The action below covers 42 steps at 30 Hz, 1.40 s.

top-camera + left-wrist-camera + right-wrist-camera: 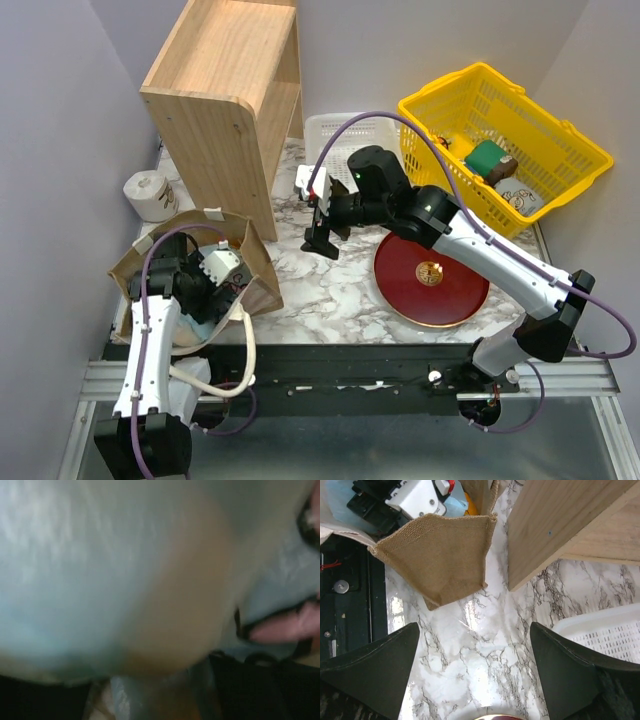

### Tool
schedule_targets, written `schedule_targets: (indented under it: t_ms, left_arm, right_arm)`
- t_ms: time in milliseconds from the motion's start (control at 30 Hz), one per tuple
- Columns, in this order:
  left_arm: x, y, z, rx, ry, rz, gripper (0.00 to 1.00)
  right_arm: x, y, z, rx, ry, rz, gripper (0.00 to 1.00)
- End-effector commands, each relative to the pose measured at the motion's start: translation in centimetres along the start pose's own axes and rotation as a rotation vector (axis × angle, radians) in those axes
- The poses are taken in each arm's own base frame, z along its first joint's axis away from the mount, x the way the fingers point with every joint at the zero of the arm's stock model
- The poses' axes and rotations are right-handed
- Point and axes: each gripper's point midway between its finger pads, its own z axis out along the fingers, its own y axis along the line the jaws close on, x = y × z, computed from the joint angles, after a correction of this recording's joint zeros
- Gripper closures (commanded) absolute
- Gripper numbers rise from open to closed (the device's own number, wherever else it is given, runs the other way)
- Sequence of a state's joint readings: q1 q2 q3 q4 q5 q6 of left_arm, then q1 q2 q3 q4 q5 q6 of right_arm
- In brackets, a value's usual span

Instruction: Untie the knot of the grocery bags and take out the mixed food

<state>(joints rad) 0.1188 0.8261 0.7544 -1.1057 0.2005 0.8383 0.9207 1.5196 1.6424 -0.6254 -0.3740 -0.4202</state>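
Deep inside the brown paper bag (265, 285), the left gripper (212, 285) is hidden, its hold unreadable behind blurred blue plastic (100, 580); the right gripper (475, 630) gapes empty.

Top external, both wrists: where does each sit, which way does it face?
Top external: high behind the robot, looking down at the marble table; left arm, right arm show.
Left wrist: inside the brown paper bag, against the blurred blue plastic bag; fingers indiscernible.
Right wrist: over the table, facing down; open fingers frame the view.
Shared: top external and right wrist both show paper bag, wooden shelf.
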Motion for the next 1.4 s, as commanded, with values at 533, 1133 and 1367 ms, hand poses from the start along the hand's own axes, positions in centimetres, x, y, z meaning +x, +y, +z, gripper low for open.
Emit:
schedule_targets:
  t_ms: [533, 1133, 1367]
  left_arm:
    - [-11.0, 3.0, -16.4, -0.190, -0.392, 0.093, 1.00]
    - [-24.2, -0.8, -31.7, 0.070, -0.986, 0.066, 1.00]
    - [-28.7, -2.1, -31.5, 0.358, -1.145, 0.019, 1.00]
  right_arm:
    - [1.0, -2.1, -0.1, 0.057, 0.041, 0.003, 0.00]
    - [4.9, -10.7, -5.3, 0.309, 0.066, 0.250, 0.00]
    - [10.0, -15.1, -11.8, 0.522, 0.117, 0.405, 0.00]
